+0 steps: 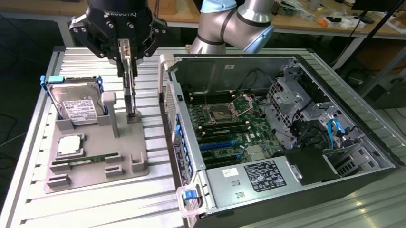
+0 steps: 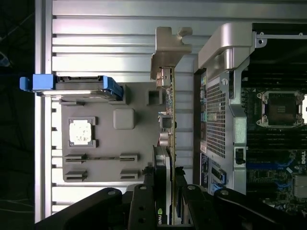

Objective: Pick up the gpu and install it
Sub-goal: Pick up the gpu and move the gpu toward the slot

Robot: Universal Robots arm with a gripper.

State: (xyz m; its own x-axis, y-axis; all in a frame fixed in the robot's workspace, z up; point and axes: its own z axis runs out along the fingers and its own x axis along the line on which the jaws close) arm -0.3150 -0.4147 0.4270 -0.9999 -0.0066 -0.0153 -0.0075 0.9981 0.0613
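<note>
Between the fingers of the hand (image 1: 127, 59) the gpu (image 1: 130, 90) hangs upright, gripped at its top edge, its lower end at the gray tray (image 1: 95, 173) directly beneath; whether it is clear of the tray I cannot tell. Just beside the hand stands one open computer case (image 1: 254, 71), its wall close to the card. Below the hand, away from the case, the tray carries one hard drive (image 1: 76, 107), one processor chip (image 1: 70, 145) and one memory stick (image 1: 85, 161) on the slatted worktop (image 1: 38, 204).
</note>
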